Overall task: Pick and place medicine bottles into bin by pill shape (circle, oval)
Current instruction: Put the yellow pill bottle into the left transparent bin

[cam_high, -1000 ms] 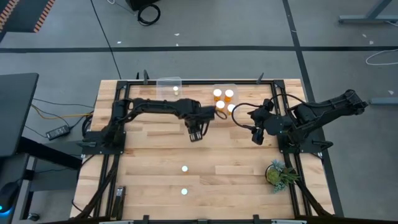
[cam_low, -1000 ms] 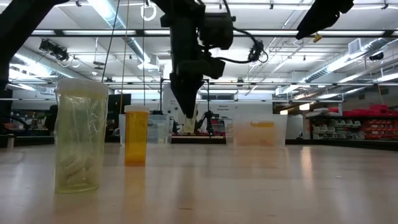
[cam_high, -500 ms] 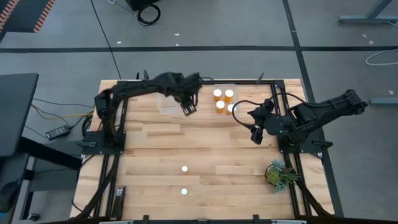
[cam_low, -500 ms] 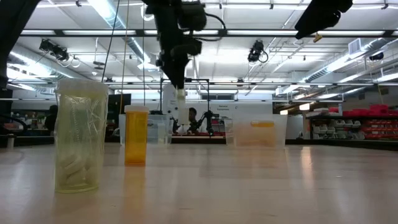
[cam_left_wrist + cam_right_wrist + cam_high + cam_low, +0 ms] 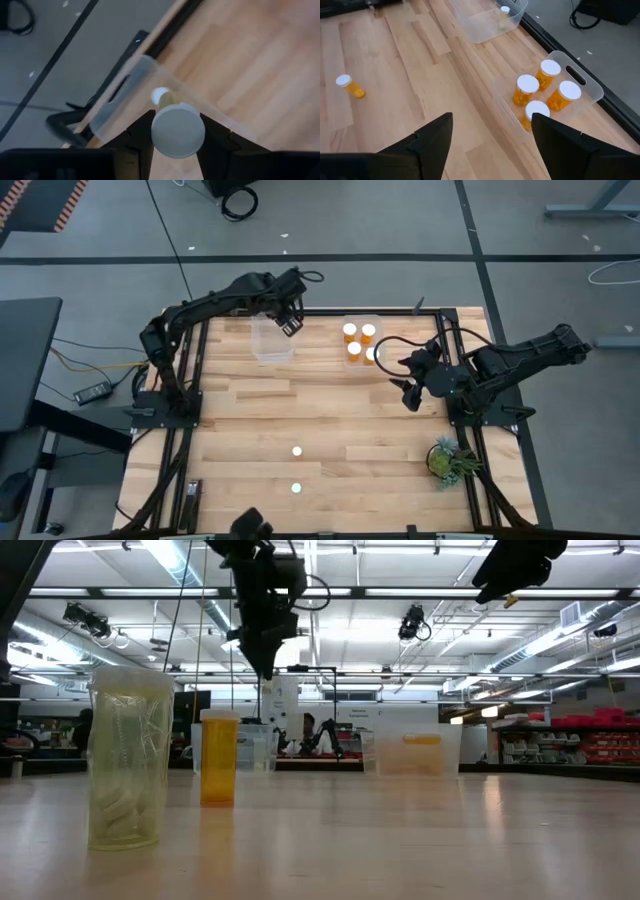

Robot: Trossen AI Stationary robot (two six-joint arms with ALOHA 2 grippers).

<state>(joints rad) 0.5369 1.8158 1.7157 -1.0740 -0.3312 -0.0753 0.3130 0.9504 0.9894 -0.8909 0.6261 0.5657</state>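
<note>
wooden table (image 5: 250, 420), right bin (image 5: 375, 323) with four bottles (image 5: 540, 92), left bin (image 5: 272, 340) one bottle (image 5: 504, 12)

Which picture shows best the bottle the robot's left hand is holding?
The left wrist view: the held bottle shows close up, white cap between the left gripper fingers. From above and from the table-level camera, only the gripper shows; the bottle is hidden.

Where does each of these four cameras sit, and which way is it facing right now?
High: overhead, straight down; both arms, left gripper over the left bin.
Low: table height, level across; the left arm hangs overhead.
Left wrist: looks down past its fingers clamping a white-capped bottle.
Right wrist: past the open right gripper toward the right bin.
Shared: high and right wrist both show the right bin's four bottles.
</note>
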